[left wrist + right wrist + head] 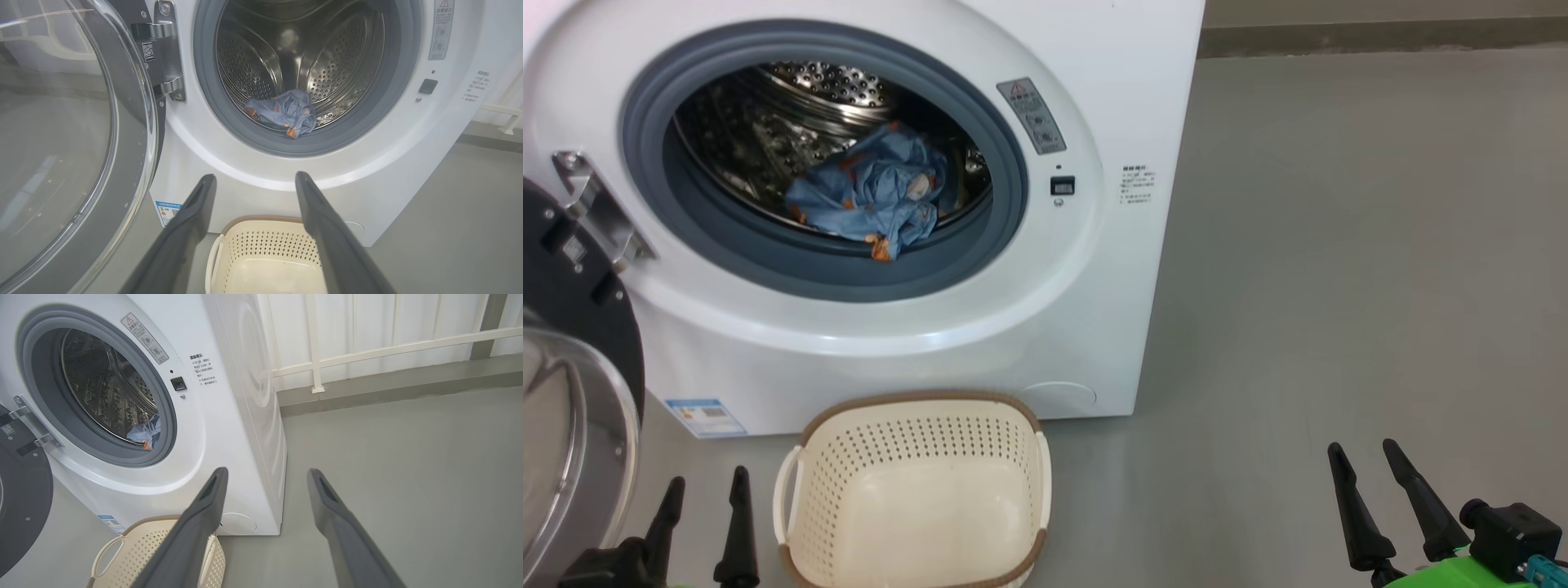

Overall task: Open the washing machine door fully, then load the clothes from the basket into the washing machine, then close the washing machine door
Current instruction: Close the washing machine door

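Inside the drum lie the clothes; basket empty, door wide open, only closing remains. Left fingers and right fingers spread, empty.

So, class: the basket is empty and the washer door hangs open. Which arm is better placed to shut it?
Left, probably. The washing machine door stands open beside the left fingers; the right fingers are well to the right of the basket.

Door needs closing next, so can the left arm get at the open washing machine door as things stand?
Probably yes. The left claw is open and empty, and the washing machine door hangs open just beside it, nothing between.
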{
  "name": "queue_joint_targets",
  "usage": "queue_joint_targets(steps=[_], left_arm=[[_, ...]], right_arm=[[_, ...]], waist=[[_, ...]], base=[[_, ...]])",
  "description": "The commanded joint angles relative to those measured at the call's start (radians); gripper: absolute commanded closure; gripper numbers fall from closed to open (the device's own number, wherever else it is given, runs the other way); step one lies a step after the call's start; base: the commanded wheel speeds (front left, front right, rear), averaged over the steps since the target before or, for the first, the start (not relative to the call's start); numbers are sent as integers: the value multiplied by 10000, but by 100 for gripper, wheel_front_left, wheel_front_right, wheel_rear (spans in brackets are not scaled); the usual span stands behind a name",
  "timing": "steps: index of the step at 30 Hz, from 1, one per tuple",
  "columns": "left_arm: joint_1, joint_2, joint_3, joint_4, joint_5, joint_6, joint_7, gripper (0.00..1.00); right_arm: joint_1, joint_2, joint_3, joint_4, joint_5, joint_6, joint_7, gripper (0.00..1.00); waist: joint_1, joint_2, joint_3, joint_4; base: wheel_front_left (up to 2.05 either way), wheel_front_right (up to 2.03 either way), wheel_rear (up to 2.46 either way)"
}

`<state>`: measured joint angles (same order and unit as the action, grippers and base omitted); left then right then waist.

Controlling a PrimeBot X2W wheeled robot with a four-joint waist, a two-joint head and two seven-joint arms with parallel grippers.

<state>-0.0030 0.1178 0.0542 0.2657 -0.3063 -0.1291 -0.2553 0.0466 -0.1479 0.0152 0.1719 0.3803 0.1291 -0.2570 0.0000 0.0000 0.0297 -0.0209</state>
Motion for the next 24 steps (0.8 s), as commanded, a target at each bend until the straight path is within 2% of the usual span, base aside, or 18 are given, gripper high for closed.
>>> queue_joint_targets(steps=[1,10,18,24], left_arm=[[-81,194,313,-244,-79,-15,-65,0],[51,305,195,-486,-368,-15,-65,0],[-9,300,102,-610,-309,-15,-65,0],[-36,174,176,-669,-304,-15,-65,0]], right_arm=[[10,-160,209,-271,61,16,-48,0],[27,-157,171,-281,57,16,-48,0],[-14,-96,105,-342,62,16,-48,0],[-2,-135,152,-398,88,16,-48,0]], waist=[[0,0,14,6],[0,0,58,45],[0,0,75,243],[0,0,71,786]], base=[[-151,151,0],[-104,104,0],[-5,5,0],[0,0,0]])
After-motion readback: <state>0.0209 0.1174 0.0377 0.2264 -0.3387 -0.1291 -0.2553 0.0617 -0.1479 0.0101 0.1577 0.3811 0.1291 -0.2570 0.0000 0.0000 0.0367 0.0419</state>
